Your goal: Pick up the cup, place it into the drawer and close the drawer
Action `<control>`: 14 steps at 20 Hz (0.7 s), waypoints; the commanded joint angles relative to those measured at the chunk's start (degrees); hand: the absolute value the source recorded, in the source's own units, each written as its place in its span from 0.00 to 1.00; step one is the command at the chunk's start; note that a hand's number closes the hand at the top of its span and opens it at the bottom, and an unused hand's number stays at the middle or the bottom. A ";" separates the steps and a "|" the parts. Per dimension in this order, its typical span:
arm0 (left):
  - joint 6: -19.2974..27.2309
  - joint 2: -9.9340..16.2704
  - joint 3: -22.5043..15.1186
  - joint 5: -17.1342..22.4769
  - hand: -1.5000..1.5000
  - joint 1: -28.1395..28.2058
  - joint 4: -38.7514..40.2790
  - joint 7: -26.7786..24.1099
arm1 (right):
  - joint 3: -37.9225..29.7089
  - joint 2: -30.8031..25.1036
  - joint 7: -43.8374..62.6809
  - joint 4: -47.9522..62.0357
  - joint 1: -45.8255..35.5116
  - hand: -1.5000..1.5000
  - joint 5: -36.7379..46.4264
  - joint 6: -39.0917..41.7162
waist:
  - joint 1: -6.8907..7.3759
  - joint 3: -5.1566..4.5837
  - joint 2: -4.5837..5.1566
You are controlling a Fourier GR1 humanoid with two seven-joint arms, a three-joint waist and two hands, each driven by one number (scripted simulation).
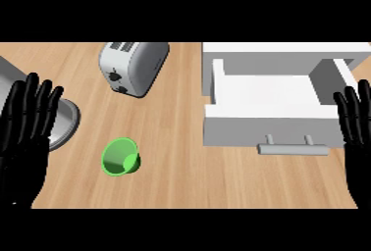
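While both hands rest open, the cup (120, 157) lies tipped — drawer (264, 90) open.

L hand (25, 127) at view's left edge: open, fingers straight & slightly spread, tips up, palm facing the camera. R hand (357, 122) at right edge, partly cut off by frame: also open, fingers straight, tips up. Both hold nothing, well apart.
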 commanded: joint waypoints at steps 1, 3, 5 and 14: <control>-0.57 -0.14 -1.61 -1.19 0.00 1.69 -2.44 -0.51 | 1.16 0.85 1.87 -2.13 -1.92 0.00 0.03 -0.40 | -0.94 -1.54 1.10; -7.86 3.59 1.24 6.81 0.00 3.80 -2.51 -2.44 | 1.65 1.06 0.86 0.37 -3.78 0.00 0.48 -0.18 | -0.63 -1.56 1.15; -12.84 4.91 0.56 11.04 0.00 8.68 -4.83 -4.51 | 1.34 -0.09 1.09 -1.86 -1.79 0.00 -0.81 1.61 | -0.61 -1.58 1.05; -12.52 1.48 4.73 19.95 0.00 6.79 11.13 0.11 | 0.70 -3.18 7.71 5.51 -7.42 0.00 -6.38 8.09 | -1.05 -1.55 1.24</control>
